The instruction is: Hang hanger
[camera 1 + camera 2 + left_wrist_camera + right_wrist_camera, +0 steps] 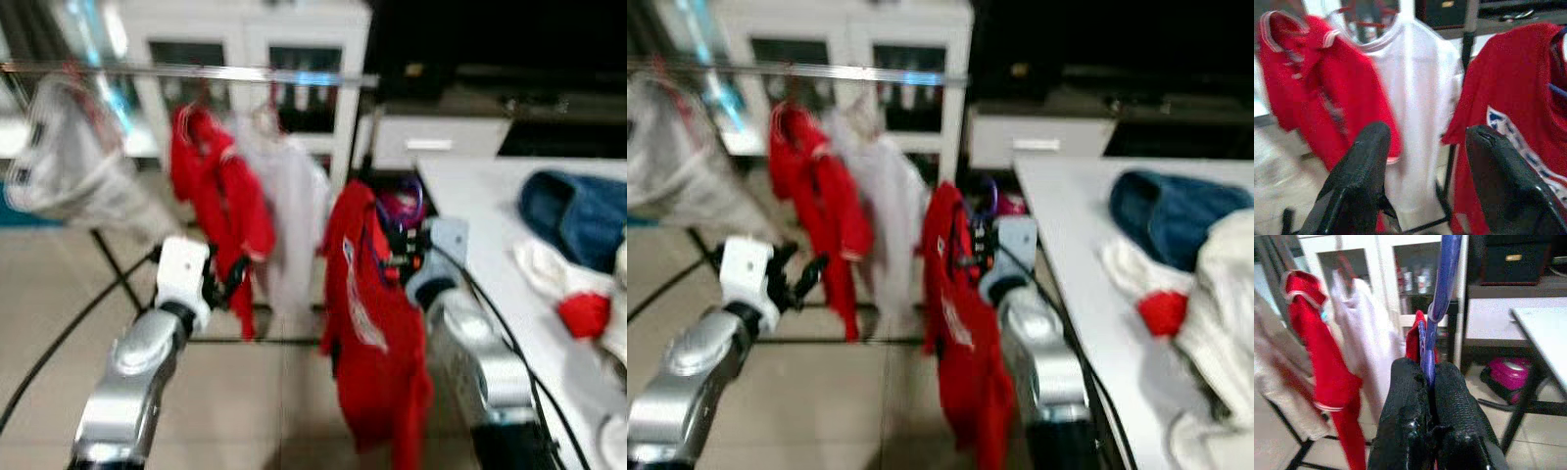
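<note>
Between the right gripper's [1427,382] closed fingers, the purple hanger [1442,298]; left gripper [1425,161] fingers apart.

Garments [220,191] hang on the rail [196,71] — table [480,196] to its right.

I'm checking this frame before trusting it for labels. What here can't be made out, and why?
- Hanger: its hook is cut off by the top edge of the right wrist view; the right gripper grips the stem.
- Print on the held red shirt: motion blur smears it in both eye views.
- Items on the white table: blurred and cut off by the right edge.
- Left gripper: open, its fingertips run off the bottom of the left wrist view.
</note>
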Motion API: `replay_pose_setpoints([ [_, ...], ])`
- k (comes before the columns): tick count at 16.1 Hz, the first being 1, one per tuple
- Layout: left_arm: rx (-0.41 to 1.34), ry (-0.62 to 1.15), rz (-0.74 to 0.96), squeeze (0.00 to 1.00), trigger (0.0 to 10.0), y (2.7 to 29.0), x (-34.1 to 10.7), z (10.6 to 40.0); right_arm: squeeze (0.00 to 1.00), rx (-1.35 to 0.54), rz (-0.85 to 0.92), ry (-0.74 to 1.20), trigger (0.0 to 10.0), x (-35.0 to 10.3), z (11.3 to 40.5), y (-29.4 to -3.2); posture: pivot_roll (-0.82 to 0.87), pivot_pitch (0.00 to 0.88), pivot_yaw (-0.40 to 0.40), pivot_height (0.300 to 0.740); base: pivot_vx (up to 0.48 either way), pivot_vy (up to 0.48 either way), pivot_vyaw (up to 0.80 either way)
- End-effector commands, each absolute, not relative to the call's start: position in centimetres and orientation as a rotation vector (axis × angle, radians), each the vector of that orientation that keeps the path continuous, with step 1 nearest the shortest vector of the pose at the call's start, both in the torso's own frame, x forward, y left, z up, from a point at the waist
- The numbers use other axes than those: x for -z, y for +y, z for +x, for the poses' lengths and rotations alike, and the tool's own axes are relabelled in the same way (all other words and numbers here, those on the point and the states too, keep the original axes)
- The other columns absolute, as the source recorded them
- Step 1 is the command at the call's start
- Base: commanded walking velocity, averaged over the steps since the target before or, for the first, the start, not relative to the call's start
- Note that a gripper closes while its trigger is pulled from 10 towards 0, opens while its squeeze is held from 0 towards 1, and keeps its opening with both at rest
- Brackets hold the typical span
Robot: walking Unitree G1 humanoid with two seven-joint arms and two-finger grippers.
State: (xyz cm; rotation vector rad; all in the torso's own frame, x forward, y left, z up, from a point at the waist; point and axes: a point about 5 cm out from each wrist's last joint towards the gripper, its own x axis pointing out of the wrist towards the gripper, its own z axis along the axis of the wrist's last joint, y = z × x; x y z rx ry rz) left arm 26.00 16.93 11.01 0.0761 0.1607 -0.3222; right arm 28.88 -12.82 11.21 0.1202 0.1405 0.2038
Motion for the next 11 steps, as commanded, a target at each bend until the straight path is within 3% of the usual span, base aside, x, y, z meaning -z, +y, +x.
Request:
replay_pose_setpoints([
  [1,0.334,0.169,0.086,0.0,10.0,16.85,-11.0,25.93,0.0,-0.195,0.114,0.099,10.0,-12.04,29.17,-13.03,0.02,0.0,-0.028,0.74,0.36,0.0,0.0],
  [11,0.338,0.166,0.091,0.0,10.0,16.72,-10.84,26.05,0.0,-0.203,0.043,0.104,10.0,-12.02,30.03,-13.49,0.03,0.0,-0.039,0.74,0.358,0.0,0.0],
])
